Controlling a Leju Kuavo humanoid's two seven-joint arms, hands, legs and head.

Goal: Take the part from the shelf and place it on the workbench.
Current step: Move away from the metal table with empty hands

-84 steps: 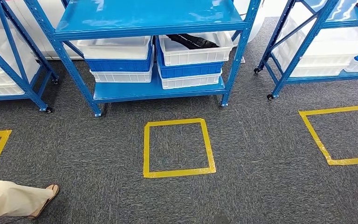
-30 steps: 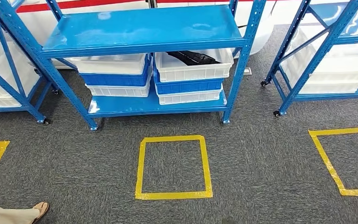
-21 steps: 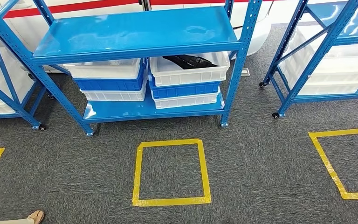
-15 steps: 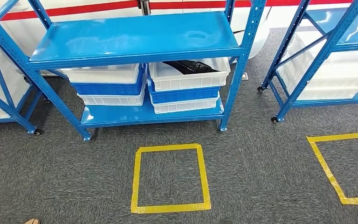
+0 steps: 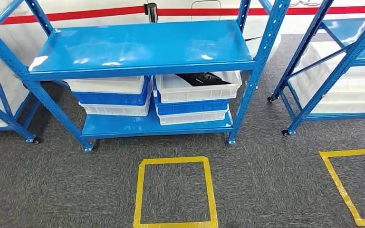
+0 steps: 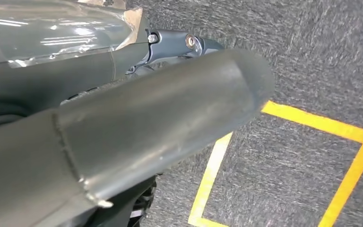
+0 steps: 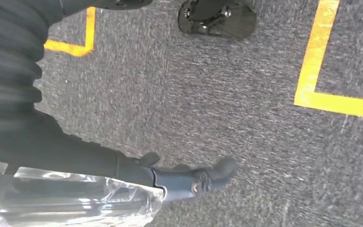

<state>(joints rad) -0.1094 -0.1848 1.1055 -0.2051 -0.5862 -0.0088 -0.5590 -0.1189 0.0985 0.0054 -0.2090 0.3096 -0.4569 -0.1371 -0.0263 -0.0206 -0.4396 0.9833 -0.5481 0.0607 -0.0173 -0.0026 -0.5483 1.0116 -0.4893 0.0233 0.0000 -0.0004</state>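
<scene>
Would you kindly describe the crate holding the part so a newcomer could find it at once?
Find the middle blue shelf rack facing the yellow floor square. On its bottom shelf stand two crate stacks; take the right one's top white crate. Only it holds a black part.

part [image 5: 203, 79]: mostly hidden under shelf board | left hand [image 6: 123, 123]: fingers hidden behind thumb

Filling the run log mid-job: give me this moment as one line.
phase: facing shelf | part: in top white bin, lower tier right | left hand: holds nothing | right hand: holds nothing | pick: not begun
</scene>
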